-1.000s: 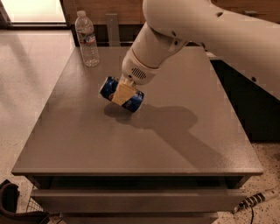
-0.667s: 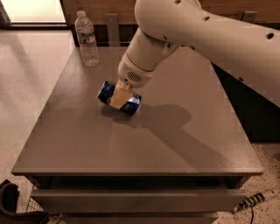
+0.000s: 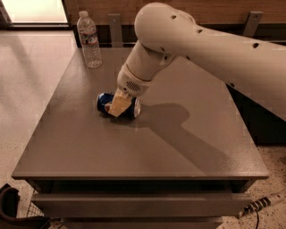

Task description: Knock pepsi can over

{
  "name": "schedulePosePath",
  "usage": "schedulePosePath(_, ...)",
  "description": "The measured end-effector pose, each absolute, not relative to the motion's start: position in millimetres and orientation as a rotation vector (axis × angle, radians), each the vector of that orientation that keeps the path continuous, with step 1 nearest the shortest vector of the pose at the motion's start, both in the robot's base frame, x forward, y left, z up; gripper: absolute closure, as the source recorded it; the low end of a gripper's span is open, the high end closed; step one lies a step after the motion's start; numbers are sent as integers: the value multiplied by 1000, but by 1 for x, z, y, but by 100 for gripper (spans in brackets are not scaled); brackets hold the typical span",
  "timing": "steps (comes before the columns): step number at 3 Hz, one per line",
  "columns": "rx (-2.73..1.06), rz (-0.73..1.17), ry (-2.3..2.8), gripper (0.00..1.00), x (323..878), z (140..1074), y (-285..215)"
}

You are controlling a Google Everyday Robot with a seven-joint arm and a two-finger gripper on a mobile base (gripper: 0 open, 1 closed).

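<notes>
Small dark blue metal pepsi can (image 3: 103, 102) with silver ends, lying on its side left of centre on the counter (image 3: 187, 147), one silver end facing right; judged from this pose, the knock-over is already achieved. The tan pincer (image 3: 118, 105) sits directly over the middle of the can, in contact with it. The pincer is closed, gripping the can. The thick cream-white arm (image 3: 187, 40) reaches in from the upper right and casts a shadow to the right of the can.

Risk, as a judgement: a can on its side rolls freely, so a sideways drag or a snag as the pincer lifts away could send it towards the left or front edge and off the counter. A straight upward retreat seems safest.

The counter is a flat grey-brown matte top with a drawer front (image 3: 134, 203) below. A clear plastic water bottle (image 3: 89, 40) stands upright at the far left corner, well apart from the can. Pale glossy floor (image 3: 27, 76) lies to the left, with a wood-panelled wall (image 3: 214, 9) behind
</notes>
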State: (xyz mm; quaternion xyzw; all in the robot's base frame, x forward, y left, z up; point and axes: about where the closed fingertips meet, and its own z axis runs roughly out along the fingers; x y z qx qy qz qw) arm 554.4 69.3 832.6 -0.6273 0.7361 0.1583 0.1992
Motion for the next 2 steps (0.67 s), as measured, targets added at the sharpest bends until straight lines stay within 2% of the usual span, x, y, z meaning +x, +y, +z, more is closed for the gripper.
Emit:
schedulePosePath(1, -1754, 443, 2059, 89, 554, 835, 69)
schedulePosePath(2, -1757, 442, 2057, 65, 554, 835, 70)
